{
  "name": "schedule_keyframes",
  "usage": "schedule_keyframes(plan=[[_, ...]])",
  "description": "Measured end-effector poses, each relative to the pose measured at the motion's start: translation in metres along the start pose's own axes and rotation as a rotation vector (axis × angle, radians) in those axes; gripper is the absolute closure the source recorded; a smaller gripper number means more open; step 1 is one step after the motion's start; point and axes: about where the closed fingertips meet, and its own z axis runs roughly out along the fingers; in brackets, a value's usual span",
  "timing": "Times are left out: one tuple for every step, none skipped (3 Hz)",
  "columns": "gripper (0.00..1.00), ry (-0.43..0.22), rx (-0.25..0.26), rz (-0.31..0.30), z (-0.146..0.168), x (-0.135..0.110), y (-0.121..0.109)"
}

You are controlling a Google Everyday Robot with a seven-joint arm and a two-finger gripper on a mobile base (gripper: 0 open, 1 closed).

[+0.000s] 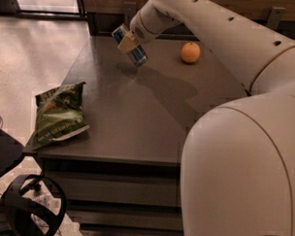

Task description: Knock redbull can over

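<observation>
The redbull can (136, 54) is a slim blue-and-silver can at the far left part of the dark table (138, 115). It leans hard, with its silver top up and to the left and its base down and to the right, just above its shadow. My gripper (127, 42) is right at the can's upper half, at the end of the white arm that reaches in from the right. A beige part of the gripper covers the can's middle.
An orange fruit (190, 52) sits to the right of the can at the table's back. A green chip bag (58, 114) lies at the front left corner. Drawers are below the table's front edge, and black cables and a headset (27, 210) lie on the floor at the left.
</observation>
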Motion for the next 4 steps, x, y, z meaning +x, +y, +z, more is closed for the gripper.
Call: schedule_keyframes(plan=[[1.00, 0.100, -0.012, -0.059, 0.007, 0.004, 0.006], [1.00, 0.195, -0.048, -0.116, 0.024, 0.010, 0.016], [1.00, 0.258, -0.103, -0.153, 0.046, 0.016, 0.026], [1.00, 0.266, -0.160, -0.149, 0.070, 0.024, 0.035]])
